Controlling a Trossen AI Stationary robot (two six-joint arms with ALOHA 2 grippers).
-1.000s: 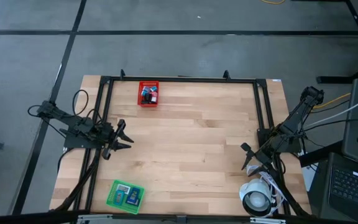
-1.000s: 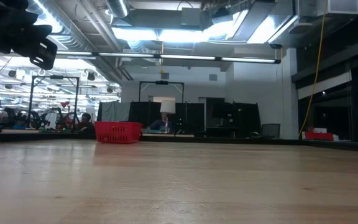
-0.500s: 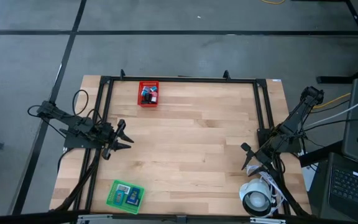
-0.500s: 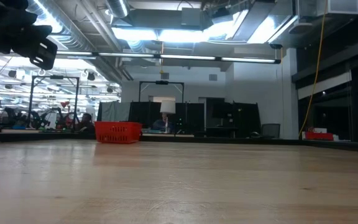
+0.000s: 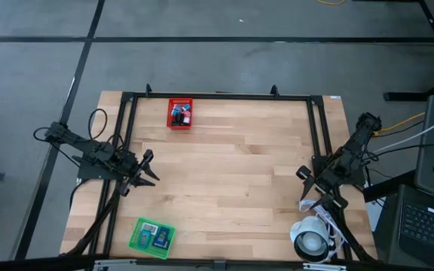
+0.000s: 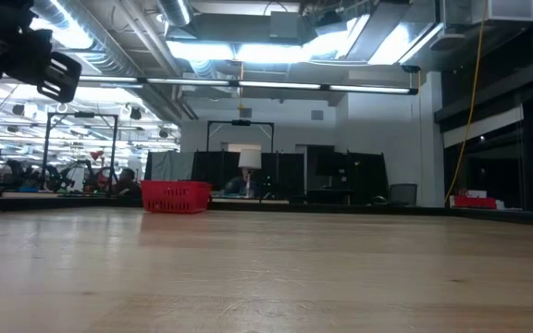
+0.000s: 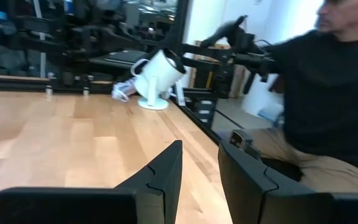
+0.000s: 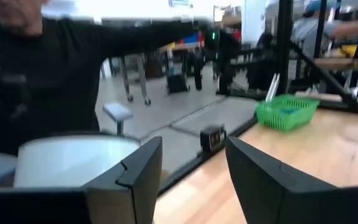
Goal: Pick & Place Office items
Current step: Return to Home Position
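Presently, reading the table (image 5: pixel 232 188) in the high view as a clock face, I find no items loose on the wood. One group of items (image 5: pixel 159 239), blue and teal, lies in the green bin (image 5: pixel 132 241) at 7 o'clock. The rest, dark with blue and red showing, sit packed in the red bin (image 5: pixel 169 113) at 11 o'clock. The left gripper (image 5: pixel 148 167) hangs at 9 o'clock near the table edge, holding nothing. Its wrist view shows the fingers (image 7: pixel 166 174) parted with bare wood between them. The right gripper (image 5: pixel 304 177) is at 3 o'clock, just above the lamp (image 5: pixel 311 239) at 5 o'clock. It is likewise empty, its fingers (image 8: pixel 138 171) spread. A person (image 7: pixel 328 93) in a dark top sits beyond the table edge, clear of both arms. On handling, I judge the pieces light, rigid and probably smooth-faced plastic, so they would slip rather than crush. If I had to lift one again, I would close across its two flat parallel sides, low on the body and squarely, with modest force. The mesh walls and close packing leave little room for fingers. I would take the topmost piece first and come straight down. The sorting looks complete to me, both arms drawn back to the sides.
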